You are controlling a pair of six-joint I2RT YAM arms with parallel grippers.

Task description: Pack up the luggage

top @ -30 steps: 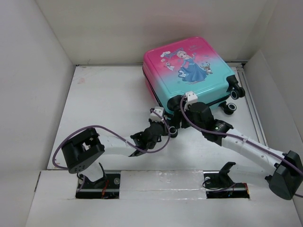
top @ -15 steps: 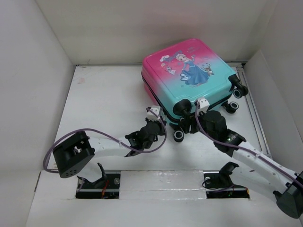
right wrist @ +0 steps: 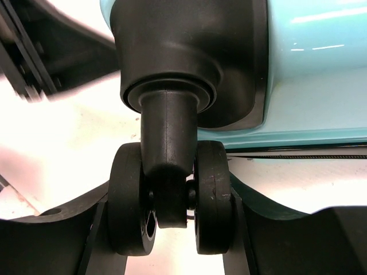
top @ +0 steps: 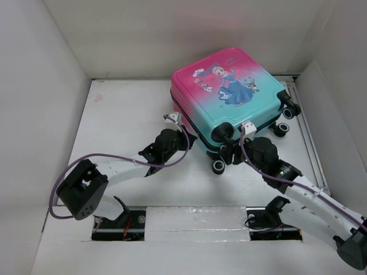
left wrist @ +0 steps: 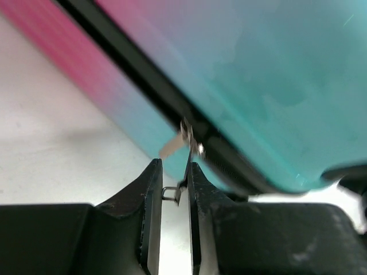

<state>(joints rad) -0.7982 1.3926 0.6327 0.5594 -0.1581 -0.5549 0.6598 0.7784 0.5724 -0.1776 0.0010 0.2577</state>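
The luggage (top: 229, 91) lies flat and closed at the back right, pink-to-teal with a princess print facing up. My left gripper (top: 176, 130) is at its near left edge. In the left wrist view the gripper (left wrist: 172, 192) is shut on the thin metal zipper pull (left wrist: 186, 143), which hangs from the black zipper line (left wrist: 143, 86). My right gripper (top: 227, 152) is at the near corner. In the right wrist view the gripper (right wrist: 169, 229) is closed around a black double wheel (right wrist: 212, 200) of the luggage.
Two other black wheels (top: 281, 129) stick out at the luggage's right side. White walls (top: 46, 86) enclose the table on the left, back and right. The white table surface (top: 126, 114) lies left of the luggage.
My left gripper has moved left and back along the luggage's edge with the zipper pull. The luggage has turned slightly. My right arm has drawn back towards the near right, still on the wheel.
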